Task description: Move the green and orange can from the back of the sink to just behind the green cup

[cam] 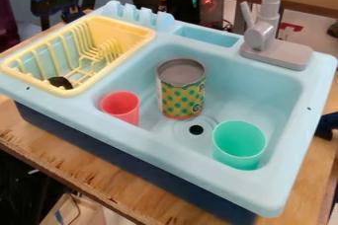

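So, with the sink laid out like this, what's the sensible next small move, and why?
I'd probably bring the jaws over the near rim of the green cup: its mouth faces up, and there's a visible gap between it and the tall can, which likely leaves room for a grasp.

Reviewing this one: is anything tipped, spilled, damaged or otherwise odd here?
Nothing looks tipped or spilled: the can, red cup and green cup appear upright in the sink. The one oddity is a dark object in the near end of the yellow rack; I can't tell what it is.
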### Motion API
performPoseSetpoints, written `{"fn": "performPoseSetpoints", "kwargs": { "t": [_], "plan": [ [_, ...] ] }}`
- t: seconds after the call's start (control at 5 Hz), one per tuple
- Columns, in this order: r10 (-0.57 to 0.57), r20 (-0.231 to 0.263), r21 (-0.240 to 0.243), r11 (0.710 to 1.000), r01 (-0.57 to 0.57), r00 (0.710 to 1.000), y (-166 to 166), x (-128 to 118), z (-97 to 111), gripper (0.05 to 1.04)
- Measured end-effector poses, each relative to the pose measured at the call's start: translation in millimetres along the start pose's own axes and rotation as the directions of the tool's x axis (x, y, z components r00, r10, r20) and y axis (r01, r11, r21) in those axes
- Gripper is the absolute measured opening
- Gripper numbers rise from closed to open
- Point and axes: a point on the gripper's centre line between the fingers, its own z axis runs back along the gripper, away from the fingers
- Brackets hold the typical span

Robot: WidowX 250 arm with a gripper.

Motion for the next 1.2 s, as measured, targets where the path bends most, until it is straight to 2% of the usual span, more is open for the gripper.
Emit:
{"fn": "performPoseSetpoints", "kwargs": {
  "t": [0.2, 0.4, 0.6, 0.8, 1.0, 1.2],
  "plan": [
    [-0.002, -0.024, -0.017, 1.0, 0.002, 1.0, -2, 2, -7, 1.001],
    [-0.061, -0.016, -0.066, 0.996, 0.06, 0.998, -29, 23, -17, 1.001],
    [-0.113, 0.015, -0.09, 0.989, 0.114, 0.994, -49, 39, -14, 1.001],
    [-0.155, 0.028, -0.135, 0.978, 0.157, 0.988, -70, 52, -24, 1.001],
    [-0.15, 0.027, -0.169, 0.974, 0.152, 0.988, -78, 55, -37, 1.001],
    [-0.125, 0.072, -0.199, 0.97, 0.137, 0.99, -84, 65, -47, 1.001]
  ]
}}
